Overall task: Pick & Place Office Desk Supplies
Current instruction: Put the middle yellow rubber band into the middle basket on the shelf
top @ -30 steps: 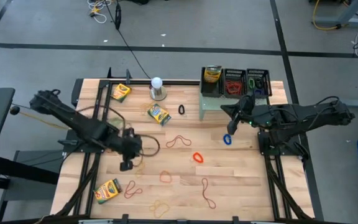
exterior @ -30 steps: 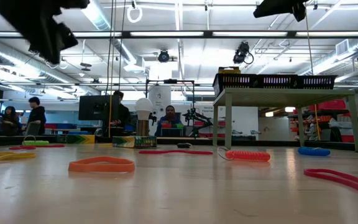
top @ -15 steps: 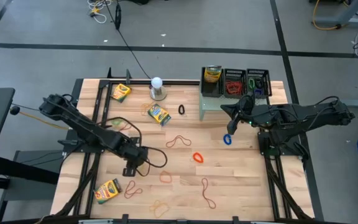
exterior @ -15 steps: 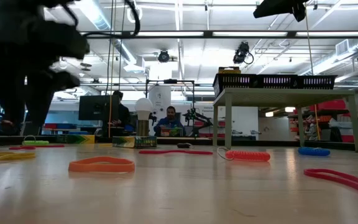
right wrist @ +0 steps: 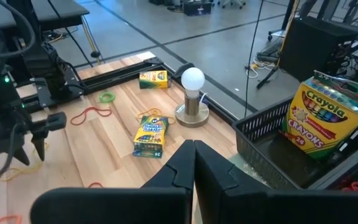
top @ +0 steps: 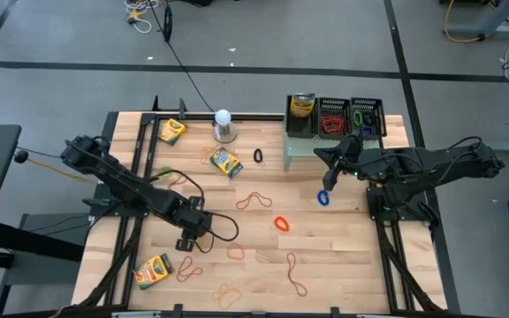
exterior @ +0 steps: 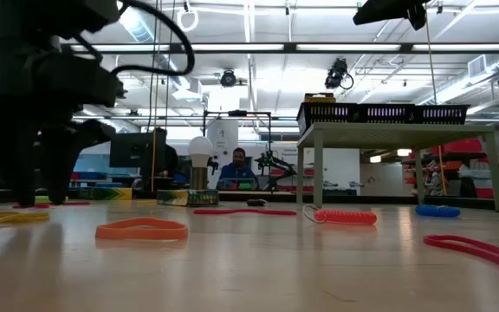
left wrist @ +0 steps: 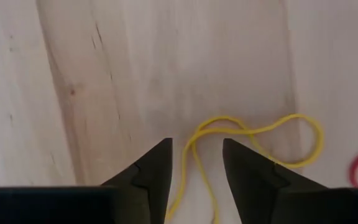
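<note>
Yellow band: left claw now down over it, fingers apart.

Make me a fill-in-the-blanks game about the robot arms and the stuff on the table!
1. The left gripper is over a thin rubber band that is ____ in colour.
2. The white ball sits on a ____ base.
3. The right gripper has its fingers ____.
4. One crayon box stands inside a black mesh ____ on the green riser.

Missing words: yellow; metal; shut; basket
</note>
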